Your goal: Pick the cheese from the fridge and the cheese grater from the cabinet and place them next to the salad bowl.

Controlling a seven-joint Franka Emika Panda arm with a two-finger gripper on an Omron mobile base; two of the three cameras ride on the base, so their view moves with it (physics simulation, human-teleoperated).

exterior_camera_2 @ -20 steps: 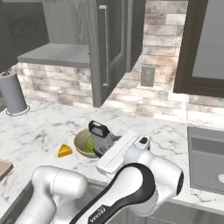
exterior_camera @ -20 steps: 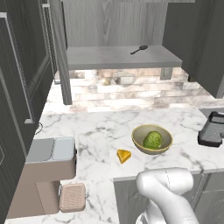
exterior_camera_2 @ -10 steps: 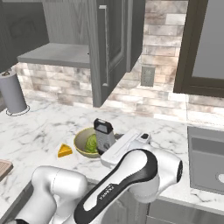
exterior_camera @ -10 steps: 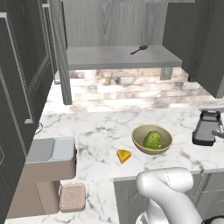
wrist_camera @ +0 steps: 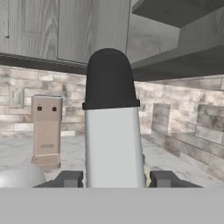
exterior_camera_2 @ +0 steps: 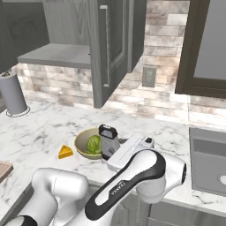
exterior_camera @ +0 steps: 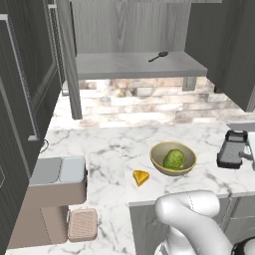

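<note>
My gripper (wrist_camera: 113, 180) is shut on the cheese grater (wrist_camera: 112, 140), a silver box with a black top that stands between the fingers. In the left base view the grater (exterior_camera: 232, 149) hangs at the right, apart from the salad bowl (exterior_camera: 187, 168), with the gripper (exterior_camera: 247, 155) at the frame edge. From the right base view the grater (exterior_camera_2: 109, 140) stands upright, close against the bowl (exterior_camera_2: 83, 140). The yellow cheese (exterior_camera: 141, 177) wedge lies on the counter just left of the bowl. The cabinet (exterior_camera: 129, 64) stands open above. I cannot pick out the fridge with certainty.
A small black spoon (exterior_camera: 158, 56) lies on the cabinet shelf. The open cabinet door (exterior_camera_2: 110, 48) hangs over the counter. A tan coffee machine with its drip tray sits at the left, a paper towel roll (exterior_camera_2: 13, 93) further back, a sink (exterior_camera_2: 209, 163) at the right.
My gripper has carried the grater a little lower and closer to the bowl. Bowl and cheese have stayed put.
</note>
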